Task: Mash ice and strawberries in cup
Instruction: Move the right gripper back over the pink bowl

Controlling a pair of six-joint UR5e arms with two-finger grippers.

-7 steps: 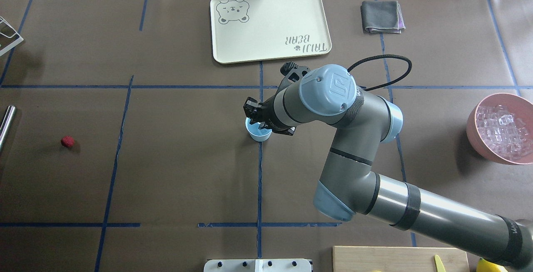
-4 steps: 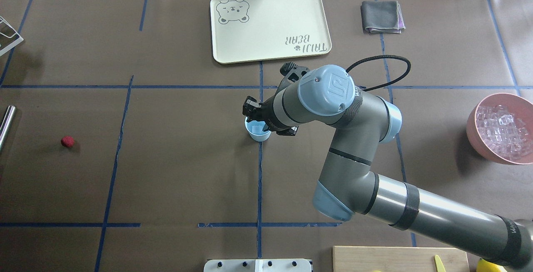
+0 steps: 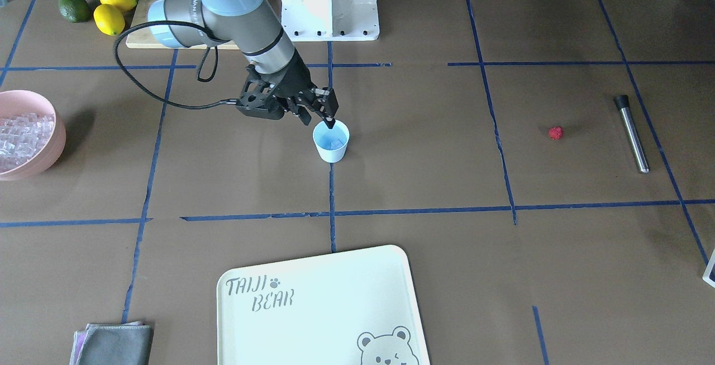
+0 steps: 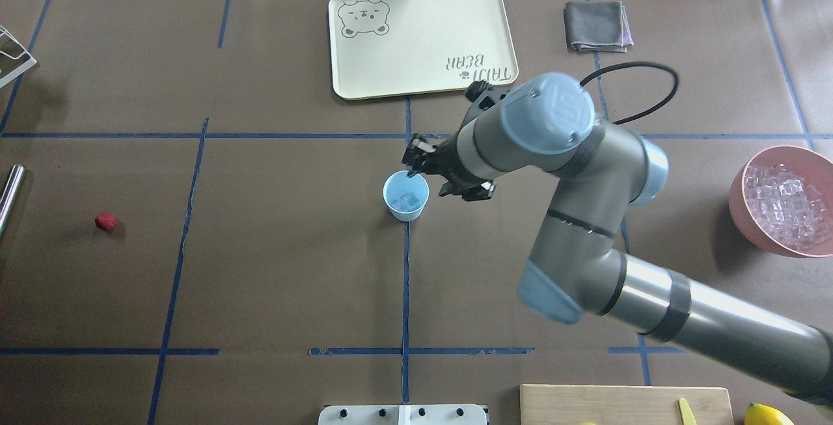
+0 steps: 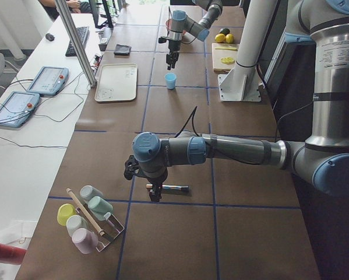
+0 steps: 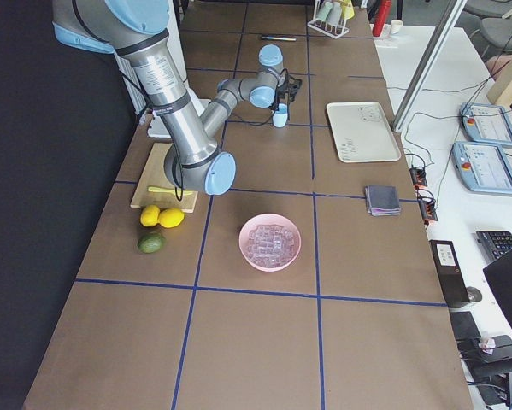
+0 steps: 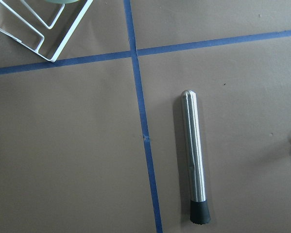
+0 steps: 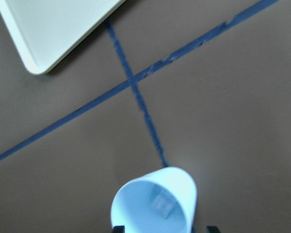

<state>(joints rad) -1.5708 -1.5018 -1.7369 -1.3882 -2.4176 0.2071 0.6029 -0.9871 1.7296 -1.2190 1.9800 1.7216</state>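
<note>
The light blue cup [image 4: 406, 196] stands upright at the table's middle, also in the front view [image 3: 330, 141]. A few ice cubes [image 4: 407, 201] lie in it, clear in the right wrist view [image 8: 162, 203]. My right gripper [image 4: 426, 178] is open and empty, just above the cup's far-right rim; its fingertips [image 8: 211, 228] stand apart. The red strawberry [image 4: 105, 220] lies alone on the table far left, on the right in the front view [image 3: 555, 133]. My left gripper [image 5: 154, 192] hovers over a metal muddler [image 7: 194, 160]; I cannot tell if it is open.
A pink bowl [image 4: 738, 194] full of ice stands at the right edge. A cream tray [image 4: 423, 38] and grey cloth [image 4: 597, 25] lie at the back. A cutting board [image 3: 184, 38], lemons [image 3: 111, 10] and an avocado are near the base. A cup rack [image 5: 90, 213] stands far left.
My right gripper has moved a little to the right, still at the cup's rim. The ice cubes in the cup now show fully. The cup and strawberry have not moved.
</note>
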